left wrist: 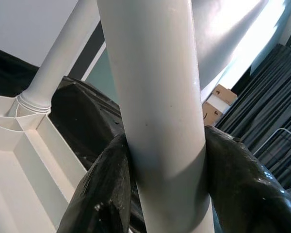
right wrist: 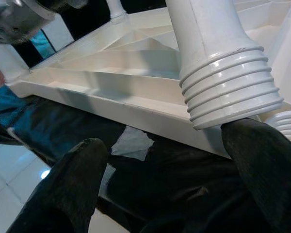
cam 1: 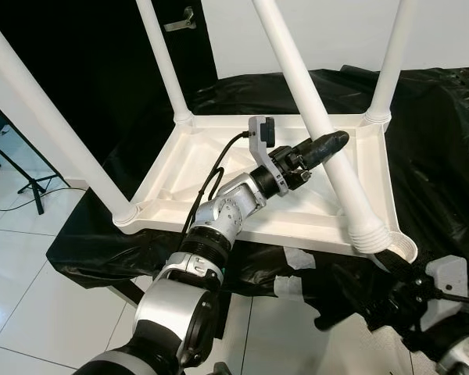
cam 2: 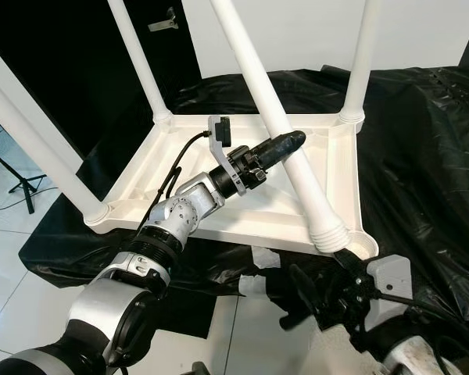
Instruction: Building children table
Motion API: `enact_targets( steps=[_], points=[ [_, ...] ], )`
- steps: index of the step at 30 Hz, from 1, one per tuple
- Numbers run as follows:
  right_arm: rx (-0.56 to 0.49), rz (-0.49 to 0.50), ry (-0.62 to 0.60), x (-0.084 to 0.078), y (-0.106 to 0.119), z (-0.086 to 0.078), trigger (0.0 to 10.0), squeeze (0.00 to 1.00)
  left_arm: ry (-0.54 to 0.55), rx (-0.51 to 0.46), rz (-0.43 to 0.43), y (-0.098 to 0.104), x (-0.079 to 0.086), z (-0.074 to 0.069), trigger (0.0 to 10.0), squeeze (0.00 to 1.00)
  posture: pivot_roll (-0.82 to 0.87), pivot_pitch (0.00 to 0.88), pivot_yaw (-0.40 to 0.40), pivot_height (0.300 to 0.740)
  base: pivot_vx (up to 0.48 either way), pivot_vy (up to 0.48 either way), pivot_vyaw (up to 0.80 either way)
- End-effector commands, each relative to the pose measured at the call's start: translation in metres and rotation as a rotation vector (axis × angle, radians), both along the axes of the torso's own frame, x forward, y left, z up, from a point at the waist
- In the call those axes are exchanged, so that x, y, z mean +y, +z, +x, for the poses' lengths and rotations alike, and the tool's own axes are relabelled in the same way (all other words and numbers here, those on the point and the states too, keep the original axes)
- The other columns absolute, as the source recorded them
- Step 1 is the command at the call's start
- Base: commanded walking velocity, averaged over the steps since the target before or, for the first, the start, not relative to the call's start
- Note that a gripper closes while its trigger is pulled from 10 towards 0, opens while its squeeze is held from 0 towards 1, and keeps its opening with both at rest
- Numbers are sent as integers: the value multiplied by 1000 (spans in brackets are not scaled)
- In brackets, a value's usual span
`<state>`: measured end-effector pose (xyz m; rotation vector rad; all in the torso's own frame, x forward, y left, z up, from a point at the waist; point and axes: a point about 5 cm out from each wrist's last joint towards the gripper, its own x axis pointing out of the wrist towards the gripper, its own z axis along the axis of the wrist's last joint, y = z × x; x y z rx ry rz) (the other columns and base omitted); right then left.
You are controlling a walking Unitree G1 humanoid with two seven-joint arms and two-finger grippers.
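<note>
Frankly, my left fingers clamp the tilted leg while my right fingers gape below, so its threaded end may skid off the corner socket.

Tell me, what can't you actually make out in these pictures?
- Tops of the table legs: cut off by the upper edge in both eye views.
- Whether the threaded leg end sits in its corner socket: unclear in any view.
- Floor under the upturned table: hidden by black sheeting.
</note>
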<state>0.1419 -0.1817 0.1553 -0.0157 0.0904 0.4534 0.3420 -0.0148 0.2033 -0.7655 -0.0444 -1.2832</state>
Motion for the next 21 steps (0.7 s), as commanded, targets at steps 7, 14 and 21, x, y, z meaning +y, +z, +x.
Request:
enact_targets(
  steps=[7, 14, 21],
  points=[
    [-132, 36, -1, 3, 30, 6, 10000, 0, -170, -71, -71, -1, -26, -20, 0, 0, -134, 0, 126, 740, 0, 0, 0],
    [-157, 74, -2, 5, 38, 18, 10000, 0, -160, -73, -64, -2, -24, -19, 0, 0, -119, 0, 116, 740, 0, 0, 0],
    [-72, 112, 27, 12, 28, 20, 10000, 0, -146, -82, -53, -4, -22, -18, 0, 0, -110, 0, 111, 740, 0, 0, 0]
  ],
)
